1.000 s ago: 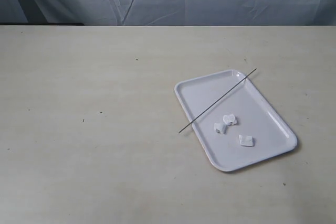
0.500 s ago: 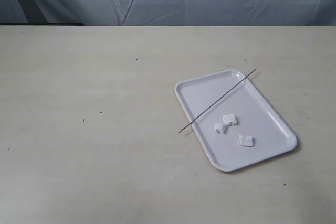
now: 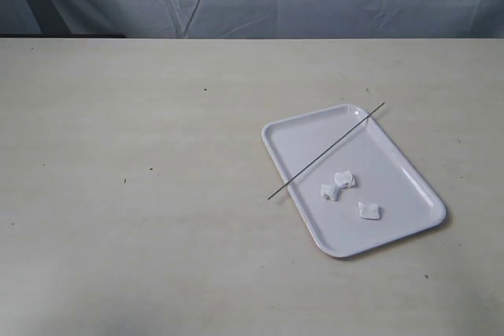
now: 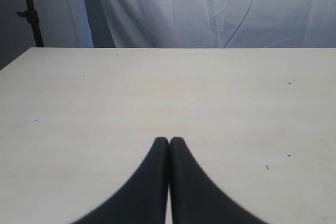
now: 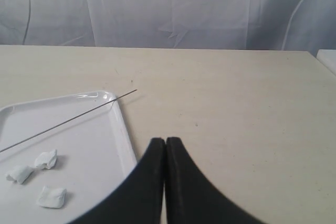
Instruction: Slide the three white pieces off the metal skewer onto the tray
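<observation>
Since all three white pieces (image 3: 344, 181) lie loose in the tray (image 3: 398, 175), clear of the bare metal skewer (image 3: 326, 150), task looks not yet started.
Skewer spans the tray diagonally, both tips past the rim: thin, stiff, light, probably slippery, so grab an overhanging tip. Pieces look soft, crushable. Pinched closed and empty: left end effector (image 4: 169, 142), right end effector (image 5: 166, 142). Exterior view shows neither; left wrist view misses the tray, right catches it.

White pieces (image 3: 344, 180) and tray (image 3: 402, 186), dark grey skewer (image 3: 327, 150), beige table (image 3: 142, 194)
</observation>
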Controlling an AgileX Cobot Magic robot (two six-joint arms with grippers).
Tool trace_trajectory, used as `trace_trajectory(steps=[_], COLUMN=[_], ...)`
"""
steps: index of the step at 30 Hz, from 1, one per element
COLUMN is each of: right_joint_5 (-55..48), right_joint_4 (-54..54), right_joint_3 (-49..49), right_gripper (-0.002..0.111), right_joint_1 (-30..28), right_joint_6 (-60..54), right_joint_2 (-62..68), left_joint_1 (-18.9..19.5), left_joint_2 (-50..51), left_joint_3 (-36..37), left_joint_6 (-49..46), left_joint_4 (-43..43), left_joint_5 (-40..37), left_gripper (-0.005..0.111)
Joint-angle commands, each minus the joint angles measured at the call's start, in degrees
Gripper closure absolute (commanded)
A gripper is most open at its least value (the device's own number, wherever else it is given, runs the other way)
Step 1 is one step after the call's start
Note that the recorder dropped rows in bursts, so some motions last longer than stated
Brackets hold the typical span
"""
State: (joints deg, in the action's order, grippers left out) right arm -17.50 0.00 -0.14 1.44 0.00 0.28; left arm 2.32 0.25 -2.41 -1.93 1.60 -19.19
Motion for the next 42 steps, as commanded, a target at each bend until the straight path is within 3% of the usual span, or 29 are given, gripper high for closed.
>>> trace_trajectory(steps=[1, 5, 42], right_joint_5=[0.1, -0.1, -2.5], right_joint_4=[0.0, 0.0, 1.6], right_joint_3=[0.1, 0.1, 0.1], right_gripper=[0.108, 0.108, 0.108], right_joint_1=[-0.3, -0.3, -0.3], right_joint_6=[0.0, 0.0, 2.3], right_joint_2=[-0.3, -0.3, -0.1], left_joint_1=[0.1, 0.1, 0.1], left_joint_2=[-0.3, -0.3, -0.3], left_joint_3=[1.2, 2.4, 2.4], left_joint_6=[-0.1, -0.3, 0.4], left_joint_4=[-1.3, -2.7, -2.7], left_joint_5=[1.6, 6.6, 6.3], left_gripper=[0.107, 0.107, 0.107])
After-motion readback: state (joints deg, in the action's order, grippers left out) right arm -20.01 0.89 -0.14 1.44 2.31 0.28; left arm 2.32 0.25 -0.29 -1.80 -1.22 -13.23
